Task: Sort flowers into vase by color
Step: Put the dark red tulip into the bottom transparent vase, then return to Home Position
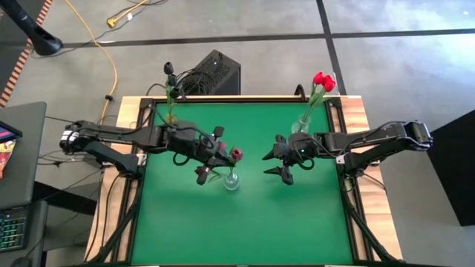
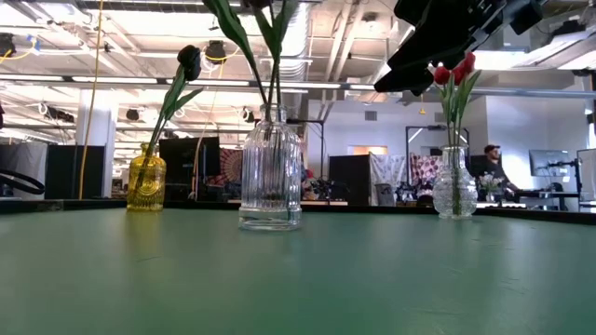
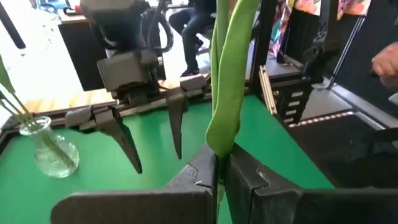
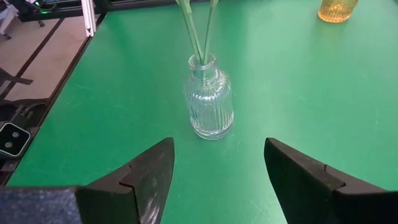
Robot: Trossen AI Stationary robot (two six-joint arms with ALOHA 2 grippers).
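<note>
Between the left gripper's (image 3: 221, 180) closed fingers (image 3: 186, 180) sits a green tulip stem (image 3: 227, 93), pinched tight, leaf hanging just above the pads. Directly below that gripper stands the ribbed clear vase (image 2: 270, 172), mid-table, stems already in it; crimson flower head (image 1: 237, 154) shows right beside the gripper in the high view. Facing it across a short gap, right gripper (image 4: 214, 171) hovers with fingers spread wide, holding nothing, ribbed vase just ahead of its tips. Behind the right gripper, near the table's far right edge, small clear vase (image 2: 454, 186) holds red tulips (image 1: 323, 81). Behind the left arm, far left corner, amber vase (image 2: 146, 181) holds a near-black tulip (image 2: 189, 60). Green table mat (image 1: 245, 222) under everything. Person seated in room beyond (image 2: 492, 163).
</note>
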